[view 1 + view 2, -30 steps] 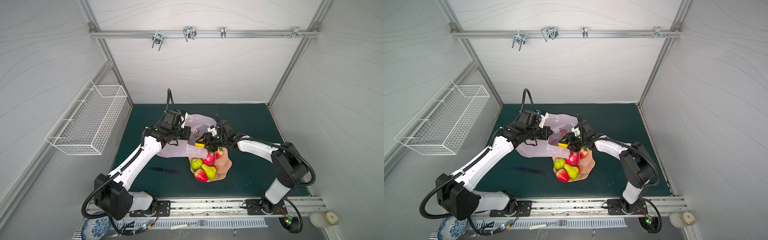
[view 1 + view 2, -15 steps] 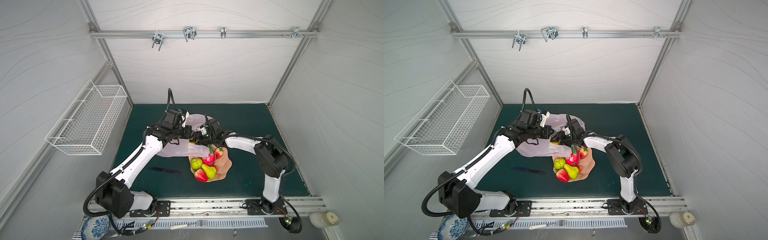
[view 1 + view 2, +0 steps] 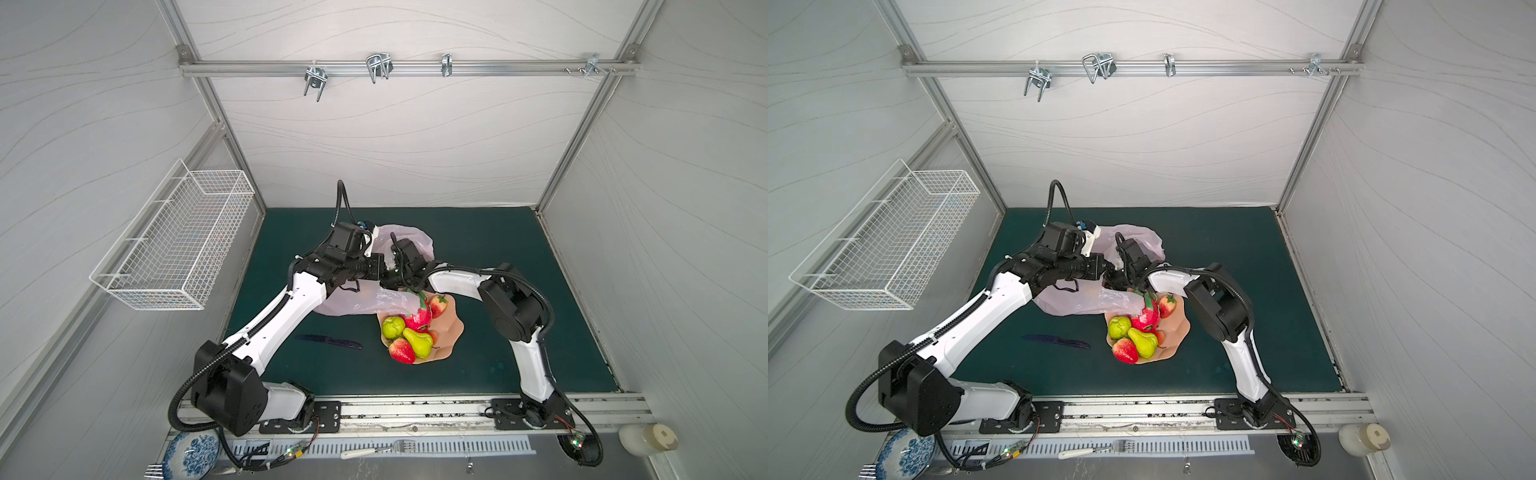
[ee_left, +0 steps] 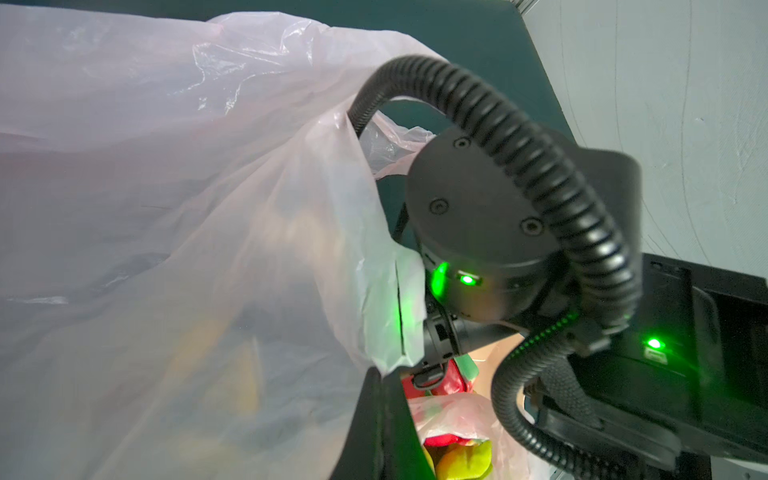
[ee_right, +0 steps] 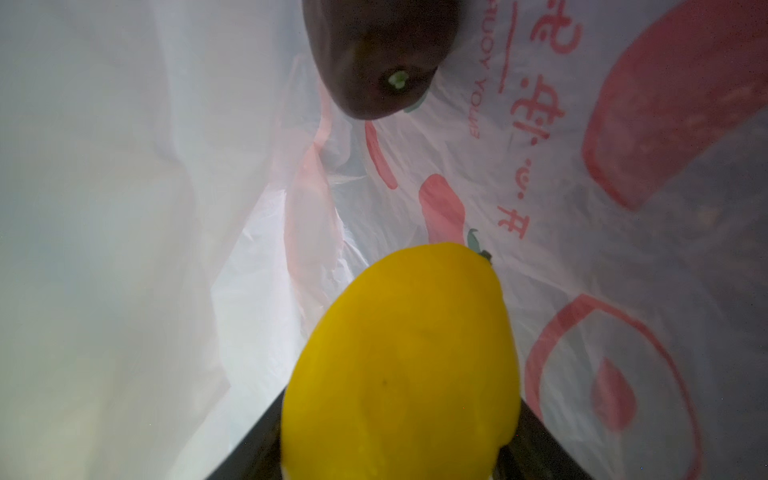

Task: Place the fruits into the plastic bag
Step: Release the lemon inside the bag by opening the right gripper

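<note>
The thin, crinkly, pale-pink plastic bag [image 3: 357, 302] lies in the middle of your dark green tabletop [image 3: 498, 270]. In the right wrist view you can read some of its red print. You see it from the inside, so it is back to front. There is a line of small letters that looks like "ENJOY YOUR", and a few Chinese signs, one like 开. There are also red round shapes and a red chilli shape.

Your right end effector [image 5: 399, 440] is deep inside the bag. Its two dark fingers [image 5: 262, 457] are pinching the smooth yellow lemon [image 5: 399, 353]. Further in lies the round dark brown-purple fruit [image 5: 374, 54], apart from the lemon.

Your left end effector [image 4: 379, 386] is pressed together on the edge of the bag and holds it lifted. In that view the black wrist of your right arm fills the space beside the bag.

In both top views the two wrists sit close together over the bag's mouth and hide it. The bag's near flap lies over the rim of the peach wavy-edged bowl [image 3: 451, 332]. It partly covers the pink-red dragon fruit with green scales [image 3: 419, 316]. The bowl also holds two red strawberries [image 3: 402, 350], a green pear [image 3: 419, 341] and a knobbly green fruit [image 3: 392, 327].

A dark blue knife [image 3: 328, 341] lies on the tabletop left of the bowl. A white wire basket [image 3: 174, 245] hangs on the left wall. Past the front rail you can see a blue-and-white plate [image 3: 191, 455], a fork [image 3: 376, 449] and a small white jar [image 3: 646, 438].
</note>
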Robot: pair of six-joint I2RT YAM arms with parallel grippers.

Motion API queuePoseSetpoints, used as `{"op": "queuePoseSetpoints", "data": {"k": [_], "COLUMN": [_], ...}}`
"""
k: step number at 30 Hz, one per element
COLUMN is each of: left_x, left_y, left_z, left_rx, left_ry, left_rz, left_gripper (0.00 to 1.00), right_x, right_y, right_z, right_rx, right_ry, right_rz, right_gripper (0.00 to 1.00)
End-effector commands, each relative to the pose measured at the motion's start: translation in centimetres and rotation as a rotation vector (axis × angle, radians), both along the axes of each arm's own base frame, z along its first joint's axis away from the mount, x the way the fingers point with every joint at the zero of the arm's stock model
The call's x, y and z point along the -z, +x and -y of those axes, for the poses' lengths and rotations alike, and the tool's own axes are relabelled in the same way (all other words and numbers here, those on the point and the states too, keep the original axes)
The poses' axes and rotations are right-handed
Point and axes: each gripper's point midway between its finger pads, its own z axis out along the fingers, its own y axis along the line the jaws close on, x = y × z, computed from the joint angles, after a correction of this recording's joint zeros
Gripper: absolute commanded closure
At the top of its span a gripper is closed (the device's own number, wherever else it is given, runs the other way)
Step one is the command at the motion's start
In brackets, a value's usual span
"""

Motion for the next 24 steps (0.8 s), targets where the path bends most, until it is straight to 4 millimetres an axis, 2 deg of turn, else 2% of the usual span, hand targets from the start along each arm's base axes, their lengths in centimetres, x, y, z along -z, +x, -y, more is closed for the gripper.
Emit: {"op": "queuePoseSetpoints", "data": {"k": [1,7,10,17,19,24], "left_x": [-1.7,-1.7,-1.9,-1.7,-1.8,-1.9], "left_y": [0.1,0.0,0.0,0.0,-0.1,0.0], "left_z": [0.5,0.2,-0.2,-0.6,-0.7,-0.8], "left_rx": [0.014,0.006,-0.001,-0.008,-0.009,-0.013], "left_ry": [-0.036,-0.029,-0.017,-0.01,-0.01,-0.011], "left_rz": [0.055,0.059,0.066,0.061,0.063,0.066], "left_gripper": [1.0,1.0,1.0,1.0,1.0,1.0], "right_x": [-0.3,-1.1,-2.0,-3.1,-3.3,-3.5], "right_y": [-0.5,-0.6,-0.7,-0.6,-0.6,-0.6], "right_z": [-1.1,-0.8,-0.5,0.2,0.4,1.1], "right_rx": [-0.003,-0.013,-0.018,-0.015,-0.016,-0.017], "right_ry": [0.017,0.022,0.034,0.049,0.051,0.036], "right_rz": [-0.034,-0.006,0.02,0.042,0.045,0.058], "right_gripper": [0.68,0.27,0.14,0.07,0.01,0.01]}}
